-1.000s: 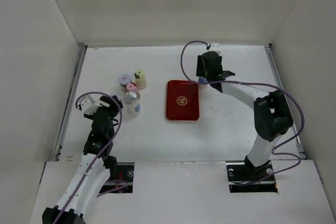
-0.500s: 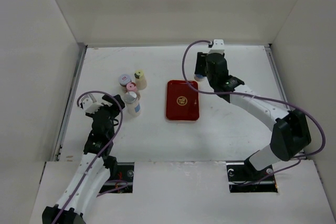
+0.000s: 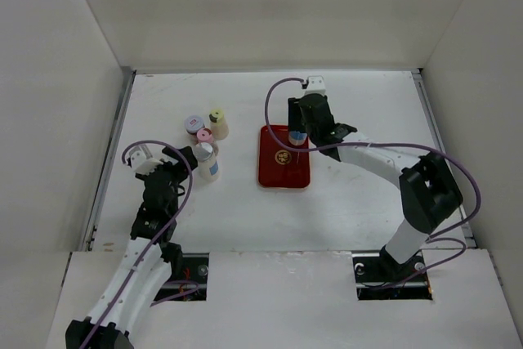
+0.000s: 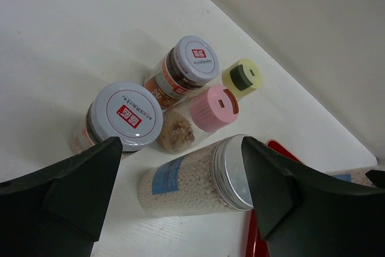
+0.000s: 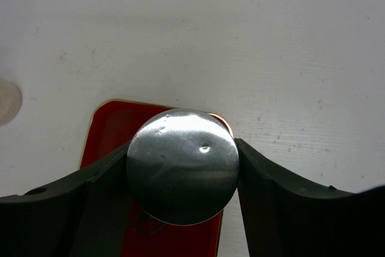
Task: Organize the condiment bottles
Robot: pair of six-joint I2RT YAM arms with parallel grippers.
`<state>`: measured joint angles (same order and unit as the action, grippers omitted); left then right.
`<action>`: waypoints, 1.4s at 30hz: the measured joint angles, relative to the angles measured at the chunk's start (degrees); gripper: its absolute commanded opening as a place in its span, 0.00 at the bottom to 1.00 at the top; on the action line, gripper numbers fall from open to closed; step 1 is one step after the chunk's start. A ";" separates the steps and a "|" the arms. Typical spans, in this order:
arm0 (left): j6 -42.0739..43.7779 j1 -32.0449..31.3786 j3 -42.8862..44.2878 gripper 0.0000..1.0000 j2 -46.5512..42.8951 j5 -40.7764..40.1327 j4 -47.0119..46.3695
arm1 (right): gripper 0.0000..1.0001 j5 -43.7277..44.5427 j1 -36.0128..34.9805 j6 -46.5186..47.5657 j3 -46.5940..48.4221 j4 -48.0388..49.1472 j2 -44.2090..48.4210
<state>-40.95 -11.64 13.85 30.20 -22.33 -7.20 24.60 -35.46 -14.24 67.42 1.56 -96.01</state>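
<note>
Red tray (image 5: 107,132) partly behind bottle (image 5: 182,165)

1. The tray (image 3: 284,165) lies mid-frame in the top view, on the table (image 3: 368,104).
2. The lone bottle (image 5: 182,167), between the right gripper's (image 3: 298,131) fingers, is over the tray's upper right corner.
3. Left of the tray, apart from it, is a cluster: wide jar (image 3: 194,122) upper left, narrow bottle (image 3: 217,124) upper right, short jar (image 3: 203,136) between them, tall bottle (image 3: 207,163) lowest.
4. The left gripper (image 3: 176,161) sits just left of the tall bottle.
</note>
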 measured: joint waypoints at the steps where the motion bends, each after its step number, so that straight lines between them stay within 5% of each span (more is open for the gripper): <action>1: 0.02 0.00 0.00 0.81 0.17 0.26 -0.04 | 0.55 0.11 0.00 -0.09 0.00 0.04 -0.20; 13: 1.05 -0.94 0.39 0.85 3.26 1.68 -0.20 | 0.92 0.48 0.00 -1.20 -0.76 3.21 -1.68; 18: 2.47 -2.32 2.69 0.85 4.13 1.46 0.70 | 0.99 0.50 -0.42 -1.75 -3.30 4.07 0.96; 26: 6.95 -7.69 9.84 0.88 9.75 -1.92 3.15 | 1.00 3.58 -0.68 -9.22 -22.51 11.19 23.71; 33: 11.63 -13.38 15.23 0.87 17.33 -7.87 5.62 | 1.00 7.08 7.43 -22.56 -45.22 17.59 47.76; 42: 15.19 -16.94 20.41 0.77 26.38 -12.90 9.60 | 1.00 4.92 12.20 -30.25 -53.79 21.27 49.99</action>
<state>-25.76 -28.58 34.26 56.58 -35.22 2.39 29.52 -23.27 -44.49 13.63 22.83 -46.02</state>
